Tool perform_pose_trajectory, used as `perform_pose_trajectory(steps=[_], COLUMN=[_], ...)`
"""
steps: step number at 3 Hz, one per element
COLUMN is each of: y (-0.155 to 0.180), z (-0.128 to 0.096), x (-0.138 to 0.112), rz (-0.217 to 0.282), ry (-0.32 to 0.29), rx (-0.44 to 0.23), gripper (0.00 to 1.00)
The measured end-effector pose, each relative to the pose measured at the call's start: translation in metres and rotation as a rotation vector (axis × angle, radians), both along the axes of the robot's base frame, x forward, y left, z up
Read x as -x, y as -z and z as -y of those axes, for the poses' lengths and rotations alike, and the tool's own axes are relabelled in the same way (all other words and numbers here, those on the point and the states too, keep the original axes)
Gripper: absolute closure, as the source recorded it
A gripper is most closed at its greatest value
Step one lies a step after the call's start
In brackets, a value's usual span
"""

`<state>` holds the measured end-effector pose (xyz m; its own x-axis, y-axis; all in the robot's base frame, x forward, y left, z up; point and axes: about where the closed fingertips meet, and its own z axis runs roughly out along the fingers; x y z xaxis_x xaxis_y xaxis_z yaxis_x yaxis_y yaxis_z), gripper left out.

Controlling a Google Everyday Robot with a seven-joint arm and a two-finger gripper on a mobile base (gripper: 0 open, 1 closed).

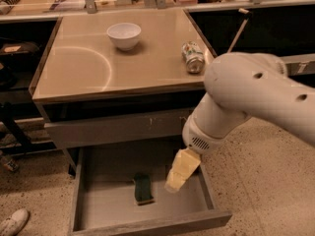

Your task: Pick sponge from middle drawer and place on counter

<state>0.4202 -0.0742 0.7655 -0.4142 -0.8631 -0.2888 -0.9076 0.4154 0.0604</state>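
The sponge (143, 189), dark green face up, lies on the floor of the open middle drawer (98, 205), near its middle. My gripper (174, 182) hangs on the white arm over the drawer's right part, just right of the sponge and above it. The tan counter (83, 65) with its curved arc mark is above the drawers.
A white bowl (124, 35) stands at the back middle of the counter. A can (192, 57) lies on its side near the counter's right edge. The gray drawer front with pale scratches (118, 127) is shut above the open drawer. A shoe (12, 222) is at the lower left.
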Motion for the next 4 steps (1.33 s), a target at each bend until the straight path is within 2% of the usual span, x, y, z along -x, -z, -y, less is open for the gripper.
perform_pose_trajectory(steps=[1, 2, 3, 4], y=[0.078, 0.08, 0.1, 0.146], z=[-0.064, -0.066, -0.073, -0.069], x=[-0.016, -0.016, -0.019, -0.031], rz=[-0.052, -0.055, -0.062, -0.094], ry=[0.015, 0.017, 0.061, 0.202], rx=[-0.022, -0.024, -0.038, -0.056], gripper=[0.0, 0.0, 0.0, 0.0])
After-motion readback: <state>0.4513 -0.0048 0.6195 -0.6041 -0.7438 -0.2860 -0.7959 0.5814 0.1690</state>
